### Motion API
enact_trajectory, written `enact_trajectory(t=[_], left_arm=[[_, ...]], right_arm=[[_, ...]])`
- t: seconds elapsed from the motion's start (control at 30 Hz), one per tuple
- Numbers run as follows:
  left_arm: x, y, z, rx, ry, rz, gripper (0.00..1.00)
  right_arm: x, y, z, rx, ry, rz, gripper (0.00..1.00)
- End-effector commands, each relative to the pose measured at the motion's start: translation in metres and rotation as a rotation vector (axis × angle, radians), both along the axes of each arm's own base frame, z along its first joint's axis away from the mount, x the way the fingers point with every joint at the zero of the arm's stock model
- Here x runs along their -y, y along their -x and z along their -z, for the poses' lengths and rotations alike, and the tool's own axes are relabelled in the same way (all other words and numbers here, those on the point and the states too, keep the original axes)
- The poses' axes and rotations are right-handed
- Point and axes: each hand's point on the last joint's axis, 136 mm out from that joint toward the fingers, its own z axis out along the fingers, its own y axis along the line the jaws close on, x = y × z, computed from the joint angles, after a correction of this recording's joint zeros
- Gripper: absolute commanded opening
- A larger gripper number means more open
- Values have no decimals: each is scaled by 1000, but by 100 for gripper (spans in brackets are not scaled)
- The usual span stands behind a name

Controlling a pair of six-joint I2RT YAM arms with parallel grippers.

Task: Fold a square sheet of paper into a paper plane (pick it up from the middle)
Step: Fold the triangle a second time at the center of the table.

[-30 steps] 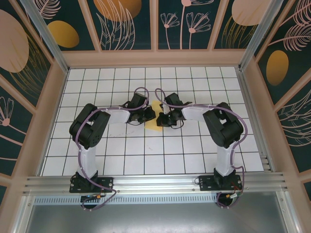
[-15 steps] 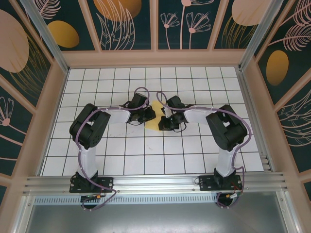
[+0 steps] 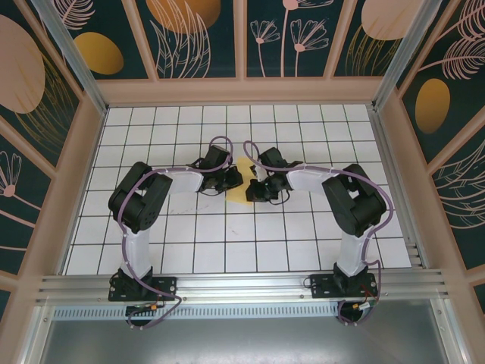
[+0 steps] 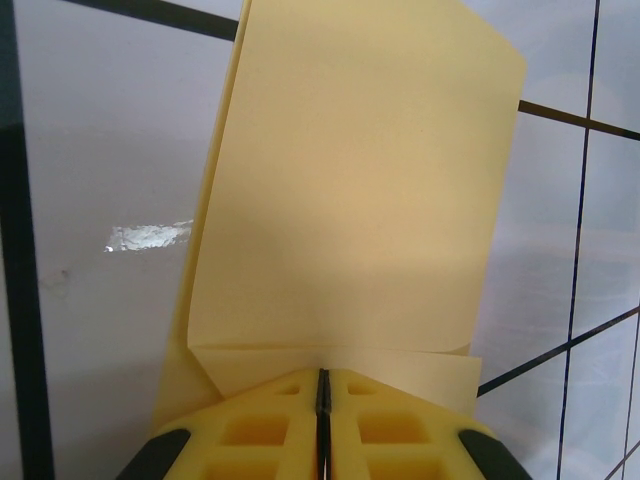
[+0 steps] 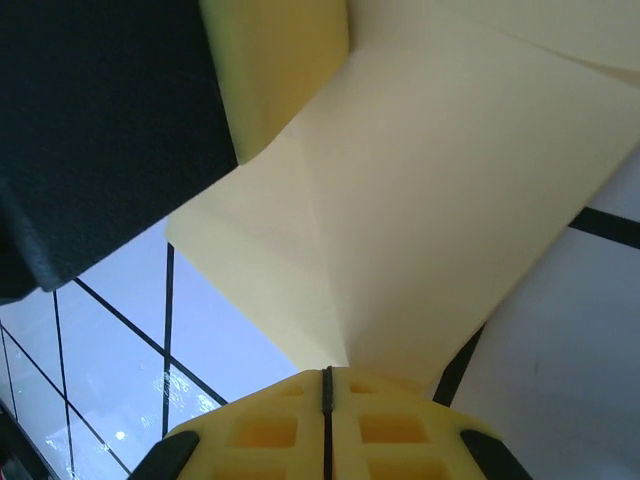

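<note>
My left claw (image 4: 322, 376), nearly closed, rests at one edge of the folded yellow sheet (image 4: 350, 180) on the counter (image 3: 227, 243); my right claw (image 5: 327, 372) pinches the sheet's crease.

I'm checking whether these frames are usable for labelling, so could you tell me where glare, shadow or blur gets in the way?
Left wrist: a glare streak on the table, the paper shaded near the fingers, otherwise sharp. Right wrist: a dark, out-of-focus mass upper left, paper washed pale at the top right. Top external: even light, soft shadows, sharp throughout.
</note>
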Motion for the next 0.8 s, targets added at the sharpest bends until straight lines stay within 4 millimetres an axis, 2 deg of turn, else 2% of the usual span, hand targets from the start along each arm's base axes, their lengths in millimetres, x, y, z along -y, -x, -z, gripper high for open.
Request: enact_trajectory(t=[0.0,0.3,0.57,0.67,0.77], left_arm=[[-24,6,32,-70,-116,-59,10],[-25,6,33,-70,-119,-65,10],[-25,5,32,-66,-119,-65,10],[-23,4,30,-61,-111,-59,10],[-15,1,16,-34,-66,-41,13]], right_arm=[[-1,6,10,-28,17,-10,6],[14,28,25,-88,58,-18,6],[24,41,20,-92,68,-24,6],[20,32,8,-45,45,-14,7],[19,9,-14,47,17,48,9]])
